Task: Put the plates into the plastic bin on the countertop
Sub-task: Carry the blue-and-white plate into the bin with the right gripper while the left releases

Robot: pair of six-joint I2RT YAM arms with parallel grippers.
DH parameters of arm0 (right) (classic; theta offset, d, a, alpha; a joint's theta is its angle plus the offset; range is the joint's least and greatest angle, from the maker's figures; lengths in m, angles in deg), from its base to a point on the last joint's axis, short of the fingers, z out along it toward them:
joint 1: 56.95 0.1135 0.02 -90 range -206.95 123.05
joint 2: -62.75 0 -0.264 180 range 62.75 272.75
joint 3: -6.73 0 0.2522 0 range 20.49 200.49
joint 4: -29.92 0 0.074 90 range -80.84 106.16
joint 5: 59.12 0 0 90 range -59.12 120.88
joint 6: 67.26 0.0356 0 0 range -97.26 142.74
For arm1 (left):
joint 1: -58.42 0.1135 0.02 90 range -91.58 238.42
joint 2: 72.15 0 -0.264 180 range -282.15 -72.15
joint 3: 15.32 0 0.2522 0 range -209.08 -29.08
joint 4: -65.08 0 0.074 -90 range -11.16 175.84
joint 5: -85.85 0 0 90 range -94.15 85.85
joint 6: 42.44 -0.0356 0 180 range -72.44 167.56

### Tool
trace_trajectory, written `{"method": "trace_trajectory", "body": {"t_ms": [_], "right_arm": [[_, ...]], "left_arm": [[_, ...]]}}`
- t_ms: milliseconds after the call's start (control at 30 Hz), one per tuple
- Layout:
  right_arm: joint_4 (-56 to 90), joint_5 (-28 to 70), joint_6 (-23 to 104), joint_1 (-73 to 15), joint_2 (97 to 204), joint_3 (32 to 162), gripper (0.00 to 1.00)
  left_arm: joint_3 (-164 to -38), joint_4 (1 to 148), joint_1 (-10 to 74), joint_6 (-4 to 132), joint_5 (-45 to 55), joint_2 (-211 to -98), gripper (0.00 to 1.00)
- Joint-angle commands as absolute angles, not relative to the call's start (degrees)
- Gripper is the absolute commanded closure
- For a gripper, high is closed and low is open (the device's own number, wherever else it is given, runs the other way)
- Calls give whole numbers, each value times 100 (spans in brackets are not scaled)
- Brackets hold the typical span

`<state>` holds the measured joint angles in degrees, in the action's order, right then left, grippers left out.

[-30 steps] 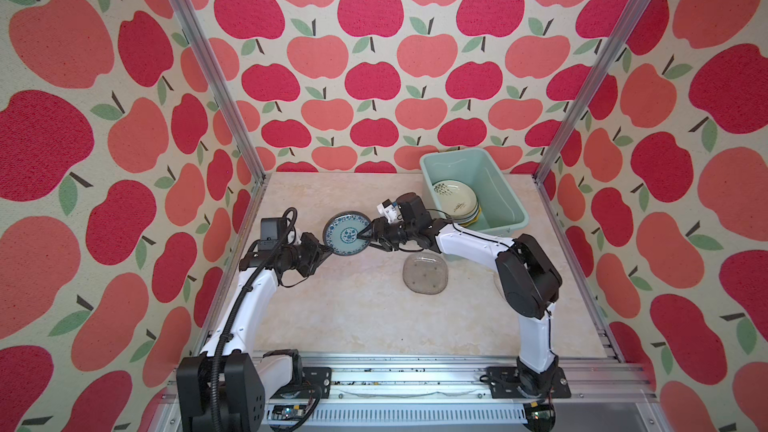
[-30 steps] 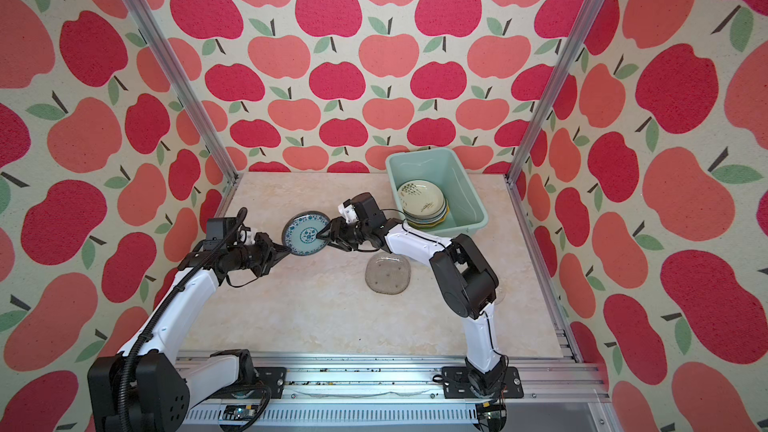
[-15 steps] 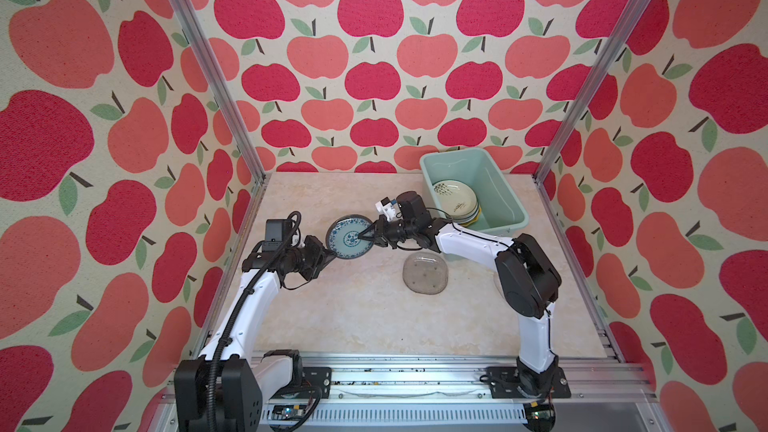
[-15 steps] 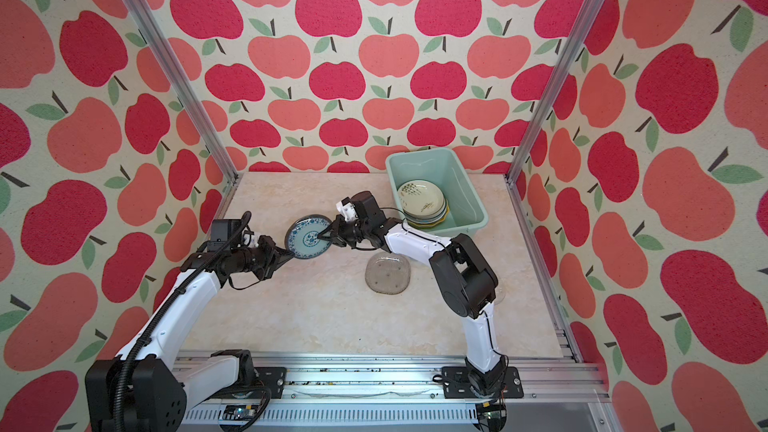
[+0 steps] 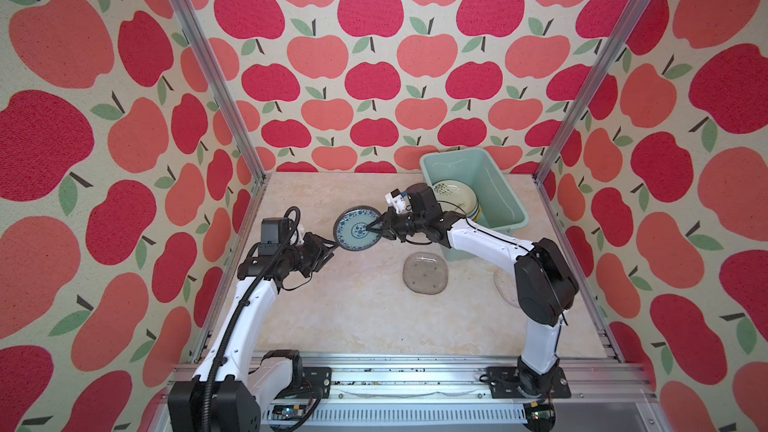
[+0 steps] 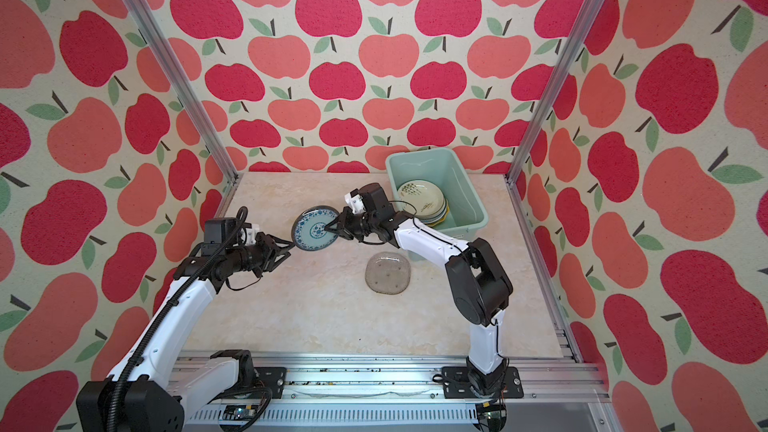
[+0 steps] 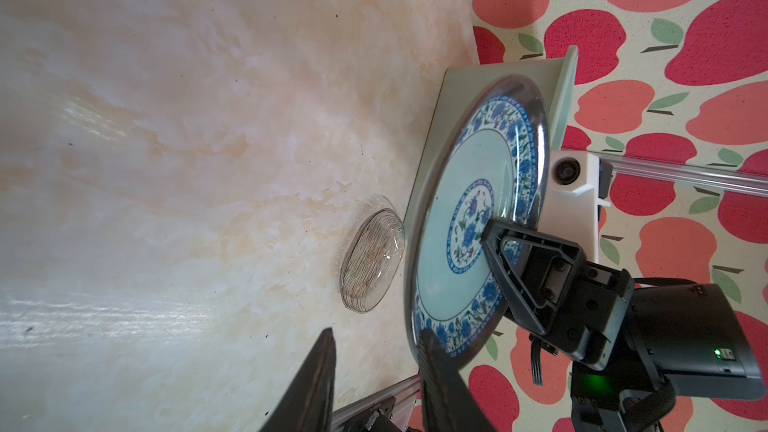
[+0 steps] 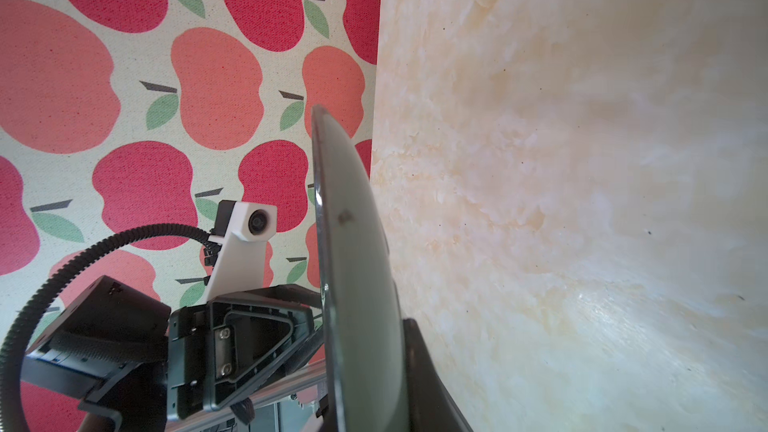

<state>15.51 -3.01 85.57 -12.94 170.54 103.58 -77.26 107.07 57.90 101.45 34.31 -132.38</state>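
Blue plate [image 5: 357, 228] on edge, mid-air above surface [image 5: 353, 317], between arms. Right gripper [image 5: 372, 227] clamped on it; left gripper [image 5: 331, 248] jaws apart at opposite rim. Advice: back left straight off, no snag; swing right to bin [image 5: 496, 189], lay flat on stack [image 5: 455, 197].

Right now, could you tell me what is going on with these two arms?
The right gripper is clamped on a round blue-patterned plate, held above the beige marble countertop. The left gripper stands open at its rim. Stacked plates sit in the mint-green plastic bin; a clear glass plate lies outside.
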Motion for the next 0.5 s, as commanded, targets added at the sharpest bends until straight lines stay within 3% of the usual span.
{"method": "trace_trajectory", "body": {"t_ms": [0, 233, 467], "right_arm": [[1114, -270, 8266, -1373, 16648, 10701, 100], [107, -23, 7789, -1725, 16156, 11184, 100], [-511, 240, 7574, -2416, 15637, 11436, 100]], "left_arm": [[-7882, 10147, 5780, 10048, 3578, -13130, 62], [-8059, 9019, 5767, 10196, 3918, -12924, 47], [-8965, 9370, 5683, 9633, 3947, -13088, 36]]}}
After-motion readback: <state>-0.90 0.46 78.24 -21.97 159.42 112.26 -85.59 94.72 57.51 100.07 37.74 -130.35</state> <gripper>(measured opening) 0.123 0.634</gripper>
